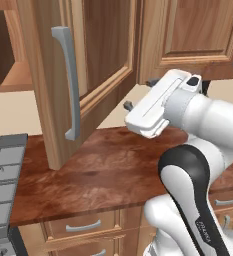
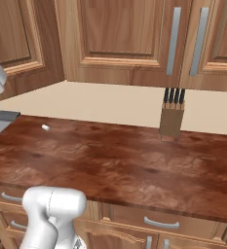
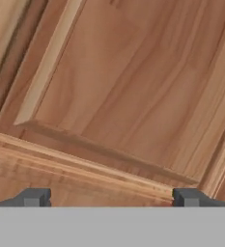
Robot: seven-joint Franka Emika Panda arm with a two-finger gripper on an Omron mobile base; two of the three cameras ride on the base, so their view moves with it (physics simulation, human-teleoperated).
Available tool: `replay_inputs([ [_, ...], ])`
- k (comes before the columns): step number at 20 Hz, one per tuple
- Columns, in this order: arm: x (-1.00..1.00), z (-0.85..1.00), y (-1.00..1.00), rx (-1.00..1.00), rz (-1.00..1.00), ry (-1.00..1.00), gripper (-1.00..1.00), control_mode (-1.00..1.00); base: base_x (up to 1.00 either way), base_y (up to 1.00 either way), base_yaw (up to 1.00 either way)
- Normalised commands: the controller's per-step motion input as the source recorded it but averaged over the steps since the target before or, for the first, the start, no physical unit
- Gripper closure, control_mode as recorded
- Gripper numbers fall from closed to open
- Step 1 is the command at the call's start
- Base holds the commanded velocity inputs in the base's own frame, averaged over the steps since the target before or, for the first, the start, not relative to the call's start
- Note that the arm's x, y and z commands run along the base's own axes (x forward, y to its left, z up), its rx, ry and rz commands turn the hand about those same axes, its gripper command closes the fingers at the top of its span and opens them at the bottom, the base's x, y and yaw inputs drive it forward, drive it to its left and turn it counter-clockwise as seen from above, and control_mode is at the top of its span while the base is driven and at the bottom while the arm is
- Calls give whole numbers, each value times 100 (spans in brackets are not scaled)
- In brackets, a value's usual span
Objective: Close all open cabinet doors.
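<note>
There's small white lettering on the dark joint low on the arm (image 1: 188,195), too tiny for me to read. The gripper (image 1: 138,89) has its two dark fingers spread wide with nothing between them; in the hand view the fingertips (image 3: 34,197) sit far apart at the bottom, pointed at the raised panel of a wooden door close ahead. Whether they actually touch the wood, I cannot tell. The arm rises from below the desk (image 1: 103,175), bends at the elbow and reaches leftward, its white hand tilted above the brown top. The open cabinet door (image 1: 78,75) swings out over the desk's left end, its long grey bar handle (image 1: 68,82) facing me, beside the stove (image 1: 3,185). Further right, the closed cabinet doors (image 2: 124,34) hang above a knife block (image 2: 172,116).
</note>
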Motion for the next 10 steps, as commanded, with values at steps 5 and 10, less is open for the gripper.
replay_inputs([
  [5, 59, 0, 33, 0, 0, 3, -100, -100, 0, 0, 0],
  [10, 63, -1, 49, 0, 0, 10, -100, -100, 0, 0, 0],
])
